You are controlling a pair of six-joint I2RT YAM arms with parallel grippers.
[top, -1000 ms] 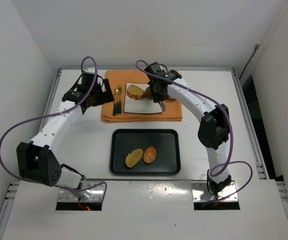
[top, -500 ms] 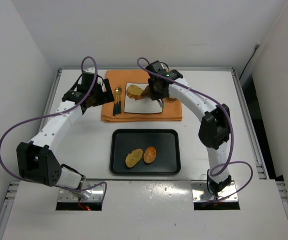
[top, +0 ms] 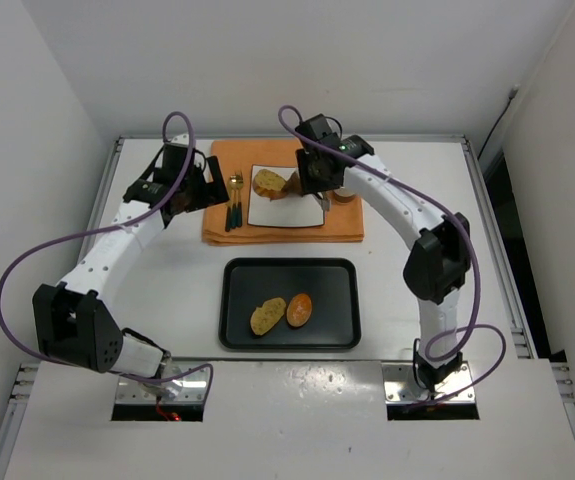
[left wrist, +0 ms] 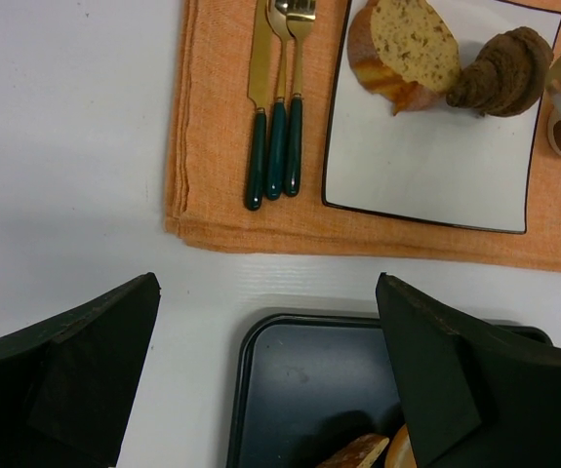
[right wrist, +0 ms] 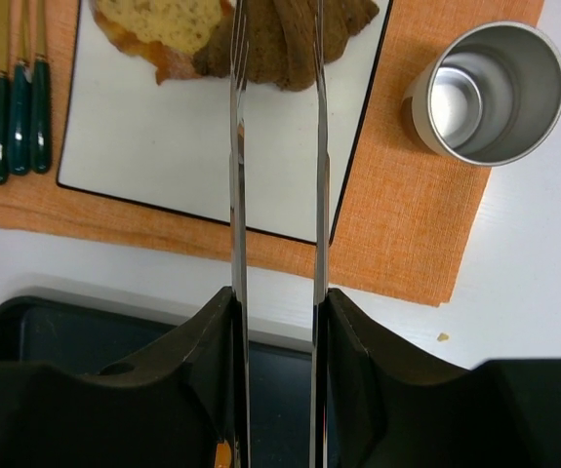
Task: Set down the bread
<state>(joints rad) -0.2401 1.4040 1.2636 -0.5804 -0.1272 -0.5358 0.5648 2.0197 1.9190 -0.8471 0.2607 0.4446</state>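
Brown bread [right wrist: 282, 39] between right pincer [right wrist: 277, 19] tines

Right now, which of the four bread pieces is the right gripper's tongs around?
The dark brown piece on the white plate. The tongs straddle it, beside the pale cut slice; the other two lie in the black tray.

Bread on the white plate [left wrist: 426, 146]: two pieces, light slice [left wrist: 402, 47] and dark piece [left wrist: 500, 73]
Bread on the black tray [top: 237, 330]: two, slice [top: 267, 315] and round piece [top: 299, 309]
Cutlery [left wrist: 276, 107]: three
Metal cup [right wrist: 485, 93]: one
Orange placemat [left wrist: 221, 146]: one
Plate: one
Tray: one
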